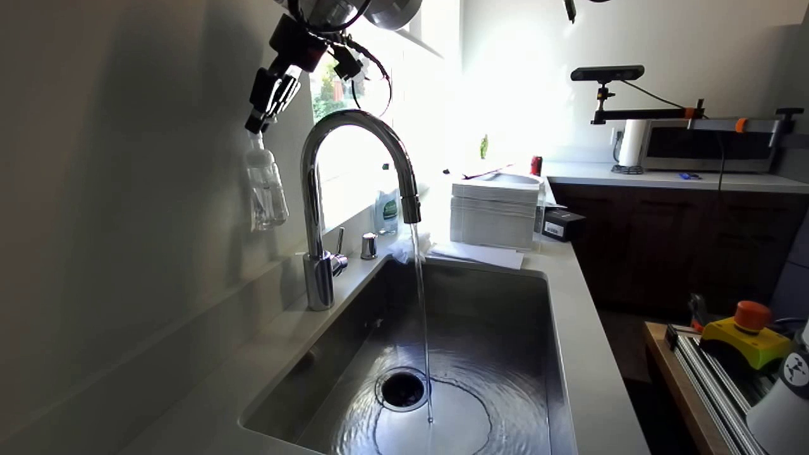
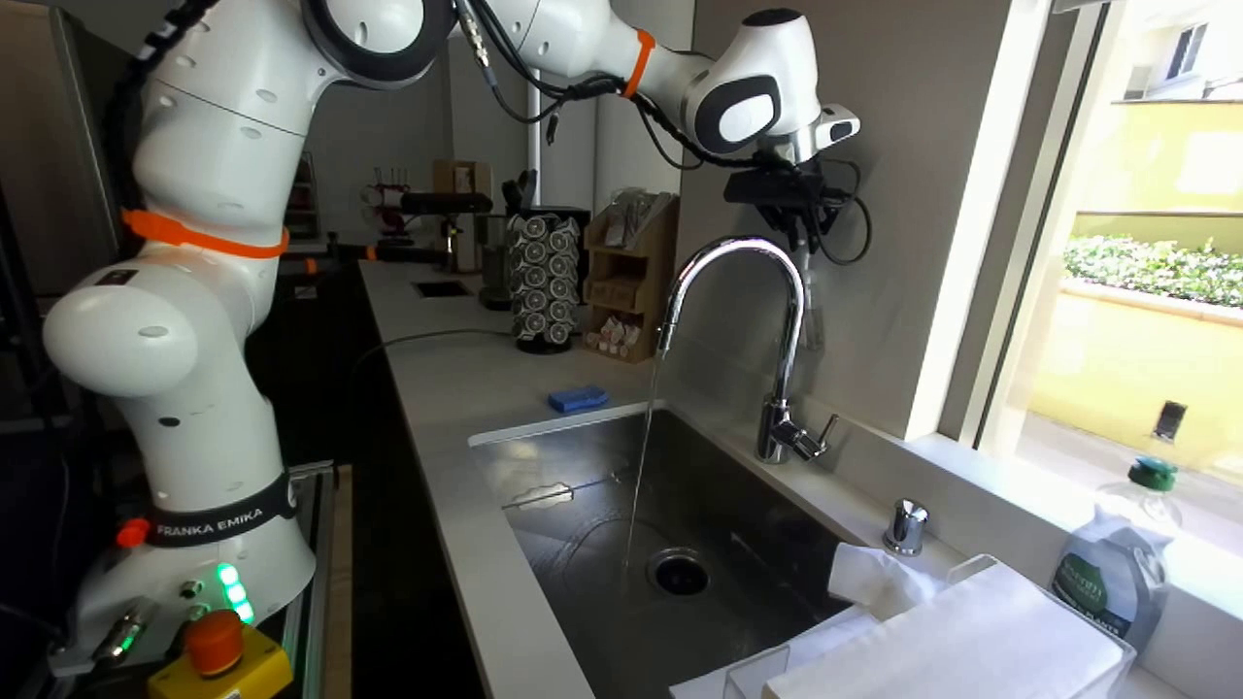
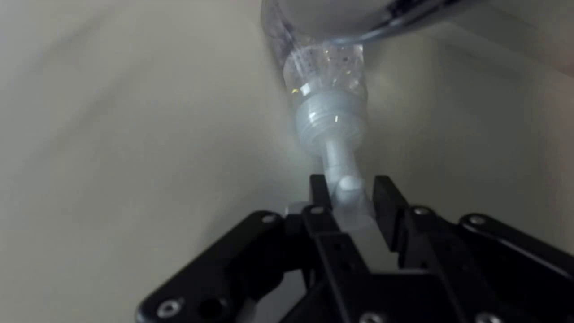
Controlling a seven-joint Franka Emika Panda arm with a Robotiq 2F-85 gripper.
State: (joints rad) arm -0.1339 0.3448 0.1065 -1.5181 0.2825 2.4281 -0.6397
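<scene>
My gripper (image 3: 351, 193) is shut on the white pump top of a clear soap bottle (image 3: 329, 67), which hangs below the fingers. In an exterior view the bottle (image 1: 267, 189) is held in the air, slightly tilted, beside the wall and left of the tall chrome faucet (image 1: 311, 208). The gripper (image 1: 258, 124) points down there, its fingertips at the bottle's top. From the opposite side the bottle (image 2: 812, 316) shows only partly behind the faucet (image 2: 783, 369). Water runs from the spout into the steel sink (image 2: 602, 456).
A blue sponge (image 2: 578, 398) lies on the counter by the sink. A pod rack (image 2: 544, 282) and wooden shelf (image 2: 631, 282) stand behind. Stacked white paper (image 1: 496, 215), a green-capped soap bottle (image 2: 1117, 563) and a chrome cap (image 2: 907, 524) sit at the window end.
</scene>
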